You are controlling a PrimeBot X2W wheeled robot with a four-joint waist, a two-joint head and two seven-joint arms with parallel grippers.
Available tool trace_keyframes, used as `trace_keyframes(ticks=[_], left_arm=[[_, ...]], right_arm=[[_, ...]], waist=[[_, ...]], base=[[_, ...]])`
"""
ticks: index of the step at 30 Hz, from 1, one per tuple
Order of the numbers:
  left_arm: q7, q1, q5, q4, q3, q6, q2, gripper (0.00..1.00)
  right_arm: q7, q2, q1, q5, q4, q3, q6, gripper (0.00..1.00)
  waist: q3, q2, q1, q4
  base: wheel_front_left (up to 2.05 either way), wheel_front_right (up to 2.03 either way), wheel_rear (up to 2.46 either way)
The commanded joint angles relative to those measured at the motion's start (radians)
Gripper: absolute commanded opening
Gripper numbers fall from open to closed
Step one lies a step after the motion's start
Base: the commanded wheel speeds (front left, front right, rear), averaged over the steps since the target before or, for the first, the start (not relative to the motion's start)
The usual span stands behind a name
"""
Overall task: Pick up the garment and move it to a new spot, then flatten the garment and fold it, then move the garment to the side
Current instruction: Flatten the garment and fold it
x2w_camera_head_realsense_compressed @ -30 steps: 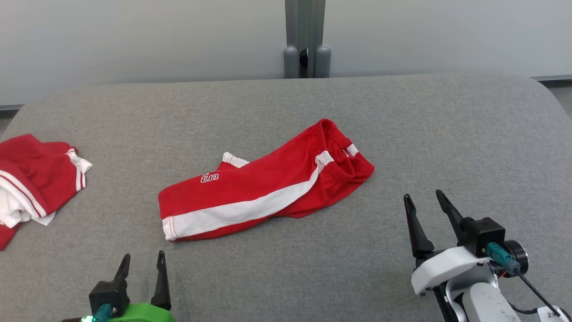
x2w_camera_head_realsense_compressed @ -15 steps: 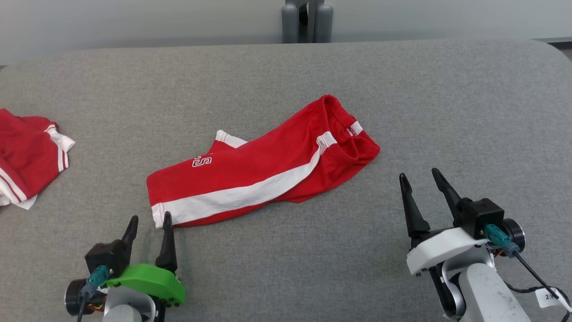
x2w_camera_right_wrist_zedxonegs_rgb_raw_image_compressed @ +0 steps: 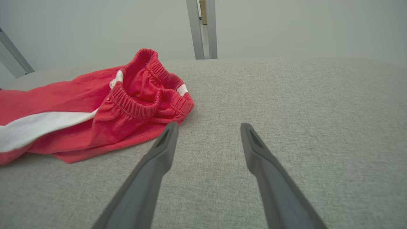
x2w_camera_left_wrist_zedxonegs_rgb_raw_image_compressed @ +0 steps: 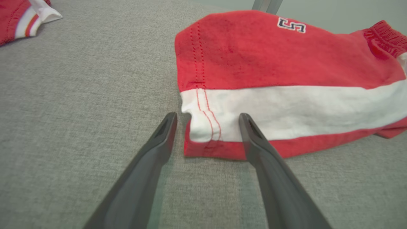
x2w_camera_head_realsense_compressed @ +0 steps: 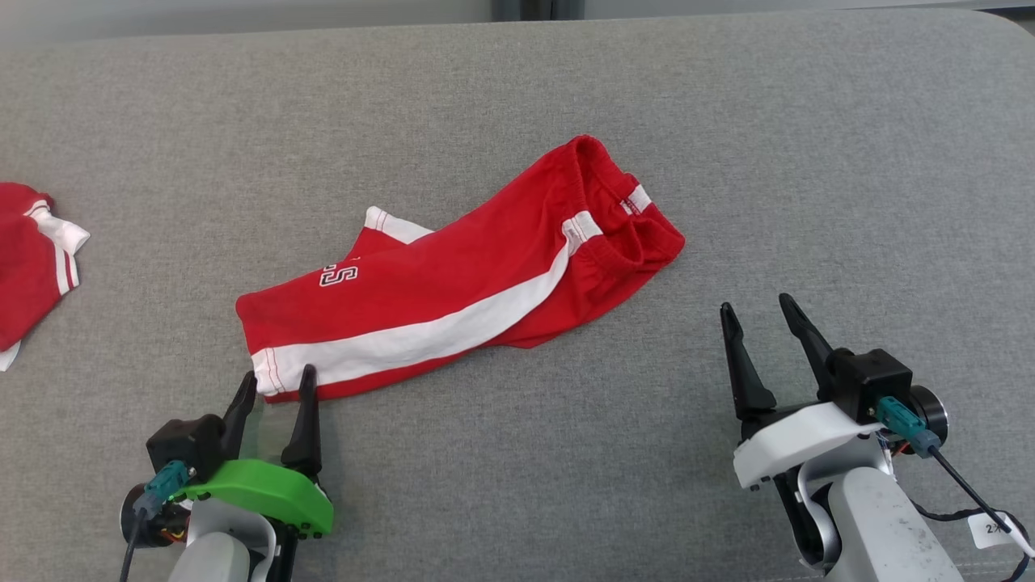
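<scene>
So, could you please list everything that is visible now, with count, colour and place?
shorts: one, red with a white side stripe, lying across the middle of the table
second garment: one, red and white, partly in view at the table's left edge
table: one, grey fabric top, under both garments
post: one, grey, behind the table's far edge
left pincer: one, dark fingers, green mount, open, tips either side of the shorts' hem corner
right pincer: one, dark fingers, white mount, open, near the waistband, apart from it
</scene>
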Motion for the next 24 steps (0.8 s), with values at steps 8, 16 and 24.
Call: trace_keyframes(ticks=[8,16,24], left_arm=[[0.000,0.025,-0.054,-0.065,-0.074,-0.003,0.027,1.00],[0.000,0.042,-0.104,-0.124,-0.126,-0.003,0.053,1.00],[0.000,0.057,-0.125,-0.151,-0.139,-0.003,0.074,0.78]], right_arm=[[-0.003,-0.003,-0.008,0.018,-0.004,0.004,-0.001,1.00],[-0.003,-0.003,-0.008,0.029,-0.007,0.011,-0.001,1.00],[-0.003,-0.003,-0.011,0.041,-0.010,0.017,-0.001,1.00]], waist=[[0.001,0.0000,0.0000,0.004],[-0.001,0.0000,0.0000,0.006],[-0.001,0.0000,0.0000,0.008]], base=[[0.00,0.00,0.00],[0.00,0.00,0.00],[0.00,0.00,0.00]])
